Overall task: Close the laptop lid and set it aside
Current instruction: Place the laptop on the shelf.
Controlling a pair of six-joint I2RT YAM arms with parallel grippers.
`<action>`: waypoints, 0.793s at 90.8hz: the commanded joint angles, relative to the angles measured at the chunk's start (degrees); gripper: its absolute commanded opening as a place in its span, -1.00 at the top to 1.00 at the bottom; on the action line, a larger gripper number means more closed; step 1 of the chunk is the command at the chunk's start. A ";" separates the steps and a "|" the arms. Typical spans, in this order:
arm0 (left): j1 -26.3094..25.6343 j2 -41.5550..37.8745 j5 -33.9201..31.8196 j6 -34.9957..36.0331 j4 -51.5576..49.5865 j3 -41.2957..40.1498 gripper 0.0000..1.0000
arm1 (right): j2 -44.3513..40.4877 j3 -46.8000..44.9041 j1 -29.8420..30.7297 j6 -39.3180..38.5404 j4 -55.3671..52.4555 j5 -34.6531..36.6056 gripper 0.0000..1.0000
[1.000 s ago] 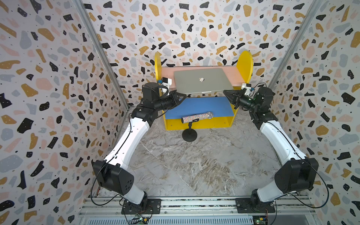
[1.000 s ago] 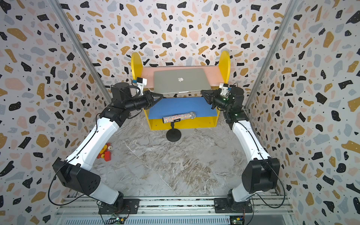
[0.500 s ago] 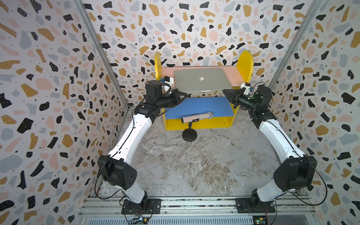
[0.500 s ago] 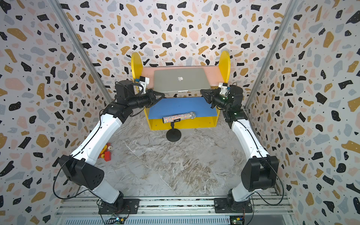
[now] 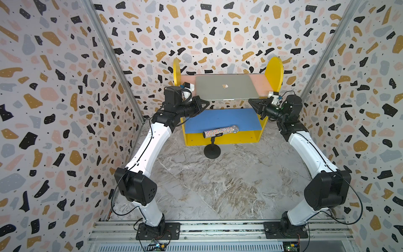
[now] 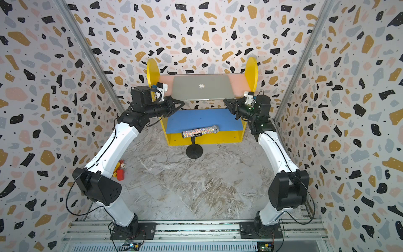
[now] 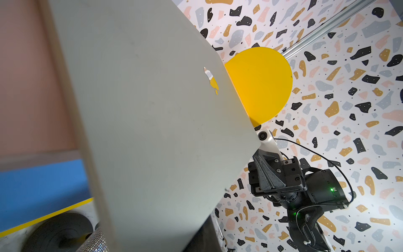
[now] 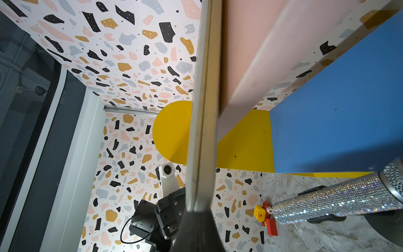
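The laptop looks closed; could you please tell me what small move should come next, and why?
Probably nudge the laptop slightly farther back onto the pink shelf: it is already closed, its front edge seems to overhang, and the shut left gripper and right gripper sit at its front corners.

Laptop lid [image 7: 152,131]: silver back with logo [image 7: 211,79], lying over pink shelf [image 7: 28,87].
Yellow end panel [image 7: 261,83]: rounded, beyond the lid's edge.
Right claw [image 7: 258,161]: black, just beside the lid's corner.
Blue shelf [image 7: 39,185]: lower level.
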 commanded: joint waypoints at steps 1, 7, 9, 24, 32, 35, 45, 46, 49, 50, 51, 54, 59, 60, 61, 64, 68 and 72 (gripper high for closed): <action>0.79 1.17 0.32 0.70 2.21 3.22 1.00 | 0.16 3.10 -0.20 0.17 1.80 0.22 1.00; 0.97 1.98 0.48 0.55 2.05 4.40 1.00 | 0.62 3.46 -0.19 0.21 1.80 0.19 1.00; 1.01 2.21 0.51 0.59 1.94 4.78 1.00 | 0.75 3.63 -0.20 0.22 1.82 0.18 1.00; 1.30 4.22 1.05 0.55 1.16 7.31 1.00 | 2.16 5.18 -0.18 0.26 1.64 0.18 1.00; 1.37 4.80 1.22 0.46 1.13 7.95 1.00 | 2.87 6.02 -0.23 0.33 1.62 0.26 1.00; 1.45 5.01 1.29 0.52 1.13 8.21 1.00 | 3.07 6.35 -0.18 0.34 1.62 0.19 1.00; 1.61 5.60 1.56 0.37 1.20 8.74 1.00 | 4.09 7.32 -0.22 0.51 1.67 0.09 1.00; 1.62 5.68 1.57 0.32 1.20 8.82 1.00 | 4.23 7.49 -0.18 0.48 1.64 0.14 1.00; 1.68 5.81 1.66 0.22 1.20 9.00 1.00 | 4.44 7.79 -0.18 0.56 1.59 0.13 1.00; 1.70 5.91 1.66 0.25 1.20 9.08 1.00 | 4.54 7.86 -0.16 0.59 1.56 0.11 1.00; 1.71 5.96 1.71 0.22 1.16 9.21 1.00 | 4.63 7.98 -0.15 0.57 1.55 0.10 1.00; 1.79 6.09 1.75 0.25 1.20 9.37 1.00 | 4.85 8.20 -0.20 0.61 1.58 0.09 1.00; 1.89 6.35 1.76 0.16 1.20 9.78 1.00 | 5.30 8.59 -0.17 0.67 1.63 0.16 1.00; 1.94 6.45 1.80 0.18 1.16 9.91 1.00 | 5.40 8.70 -0.20 0.65 1.63 0.12 1.00; 1.96 6.49 1.82 0.14 1.14 9.97 1.00 | 5.50 8.80 -0.17 0.68 1.58 0.11 1.00; 2.06 6.68 1.91 0.09 1.13 10.22 1.00 | 5.67 9.08 -0.19 0.65 1.50 0.12 1.00; 2.16 6.78 1.90 -0.02 1.20 10.52 1.00 | 6.01 9.47 -0.15 0.65 1.38 0.07 1.00; 2.24 6.96 1.80 -0.07 1.24 10.77 1.00 | 6.42 9.93 -0.16 0.69 1.28 -0.06 1.00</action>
